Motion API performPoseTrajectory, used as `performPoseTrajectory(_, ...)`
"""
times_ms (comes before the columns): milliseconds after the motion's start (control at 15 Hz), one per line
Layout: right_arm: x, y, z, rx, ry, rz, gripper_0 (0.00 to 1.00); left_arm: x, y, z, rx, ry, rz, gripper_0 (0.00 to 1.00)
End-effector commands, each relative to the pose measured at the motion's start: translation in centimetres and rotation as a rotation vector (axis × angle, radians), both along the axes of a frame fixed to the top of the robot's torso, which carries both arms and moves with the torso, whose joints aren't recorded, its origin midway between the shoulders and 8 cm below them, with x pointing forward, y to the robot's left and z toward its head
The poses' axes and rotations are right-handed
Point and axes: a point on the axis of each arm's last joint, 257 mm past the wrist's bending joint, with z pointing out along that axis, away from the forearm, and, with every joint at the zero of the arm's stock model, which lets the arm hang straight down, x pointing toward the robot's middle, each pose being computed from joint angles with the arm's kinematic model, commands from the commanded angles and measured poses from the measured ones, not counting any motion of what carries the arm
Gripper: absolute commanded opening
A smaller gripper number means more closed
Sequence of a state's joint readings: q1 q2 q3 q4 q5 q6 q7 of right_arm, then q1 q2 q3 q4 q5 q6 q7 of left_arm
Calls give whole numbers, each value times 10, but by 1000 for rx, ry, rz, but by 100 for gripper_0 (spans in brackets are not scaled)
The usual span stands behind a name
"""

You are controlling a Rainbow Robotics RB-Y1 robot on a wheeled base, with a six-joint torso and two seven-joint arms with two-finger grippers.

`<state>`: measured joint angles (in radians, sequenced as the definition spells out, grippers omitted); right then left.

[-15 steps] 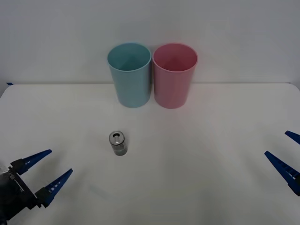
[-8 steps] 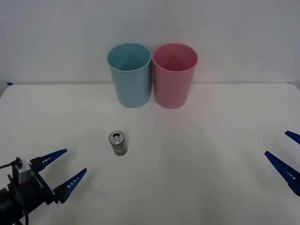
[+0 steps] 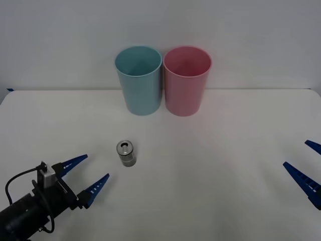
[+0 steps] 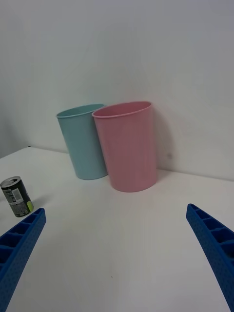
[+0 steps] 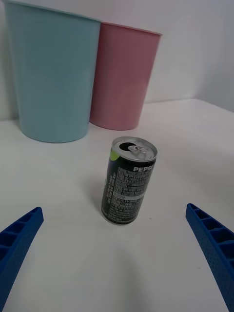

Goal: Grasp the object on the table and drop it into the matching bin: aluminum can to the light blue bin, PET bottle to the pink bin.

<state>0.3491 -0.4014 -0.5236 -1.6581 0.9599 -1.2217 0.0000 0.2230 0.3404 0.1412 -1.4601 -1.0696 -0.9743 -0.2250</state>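
A small silver-grey aluminum can [image 3: 126, 153] [image 5: 127, 181] [image 4: 15, 196] with a dark label stands upright on the white table [image 3: 210, 170], left of centre. My left gripper [image 3: 89, 175] [image 5: 114, 261] is open, low over the table just short of the can on its near-left side, fingers pointing at it. At the back stand the light blue bin [image 3: 139, 80] [image 5: 51, 75] [image 4: 84, 142] and, touching its right side, the pink bin [image 3: 186, 81] [image 5: 124, 77] [image 4: 127, 145]. My right gripper [image 3: 307, 168] [image 4: 117, 253] is open at the table's right edge.
A plain white wall rises right behind the bins. A black cable [image 3: 15, 182] loops off my left wrist. Bare white table lies between the can and the bins and across the whole right half.
My left gripper has advanced forward and to the right toward the can, staying open. The can, both bins and my right arm have not moved.
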Motion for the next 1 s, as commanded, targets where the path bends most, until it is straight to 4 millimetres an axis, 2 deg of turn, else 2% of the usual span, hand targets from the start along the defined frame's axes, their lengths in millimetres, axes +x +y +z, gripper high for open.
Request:
performPoseTrajectory(67,0,0,0,0,0,0,100,11,-12,-5,6,-4,5,100)
performPoseTrajectory(600,0,0,0,0,0,0,100,54,-44,-20,17,-1,-49,100)
performPoseTrajectory(1000,0,0,0,0,0,0,100,75,-72,-23,28,-1,-48,100)
